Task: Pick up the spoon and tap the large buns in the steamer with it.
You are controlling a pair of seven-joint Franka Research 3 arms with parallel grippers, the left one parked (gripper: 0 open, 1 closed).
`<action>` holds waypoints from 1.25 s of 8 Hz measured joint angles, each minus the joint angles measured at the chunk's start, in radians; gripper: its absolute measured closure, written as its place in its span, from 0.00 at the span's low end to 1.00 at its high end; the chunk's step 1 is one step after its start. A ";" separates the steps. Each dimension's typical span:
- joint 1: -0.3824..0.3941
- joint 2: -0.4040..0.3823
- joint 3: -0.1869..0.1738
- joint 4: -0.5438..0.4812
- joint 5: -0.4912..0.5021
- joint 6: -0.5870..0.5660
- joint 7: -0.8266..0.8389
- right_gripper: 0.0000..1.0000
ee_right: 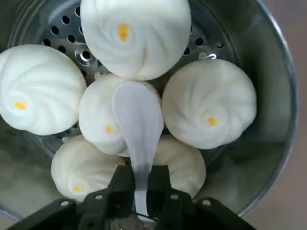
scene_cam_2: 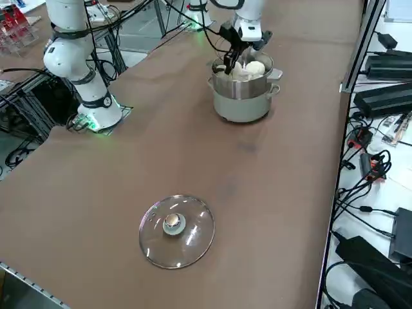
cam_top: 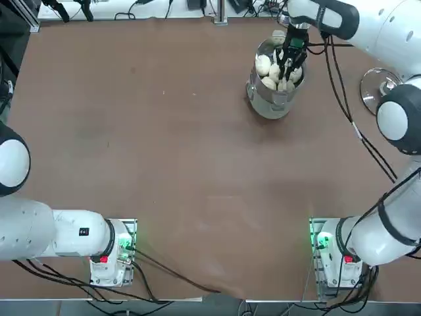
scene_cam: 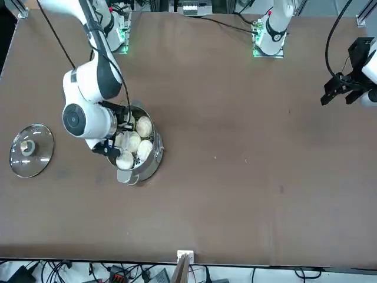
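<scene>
brown desk (cam_top: 164, 164) carries the steamer (cam_top: 271, 105) at its far right, a glass lid (scene_cam_2: 177, 230) lying well apart. right hand (ee_right: 140, 189) hovers over the pot, pinching the spoon (ee_right: 138, 129) by its handle. spoon's long axis runs straight out from the fingers, bowl over the middle of the large buns (ee_right: 134, 36), so tapping means dipping downward. no readable writing anywhere.
</scene>
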 joint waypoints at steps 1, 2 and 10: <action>0.001 0.008 0.000 0.004 0.000 -0.001 0.000 0.83; 0.002 0.012 0.000 0.012 0.000 -0.004 0.000 0.83; 0.001 0.032 -0.007 0.144 0.000 -0.131 0.000 0.83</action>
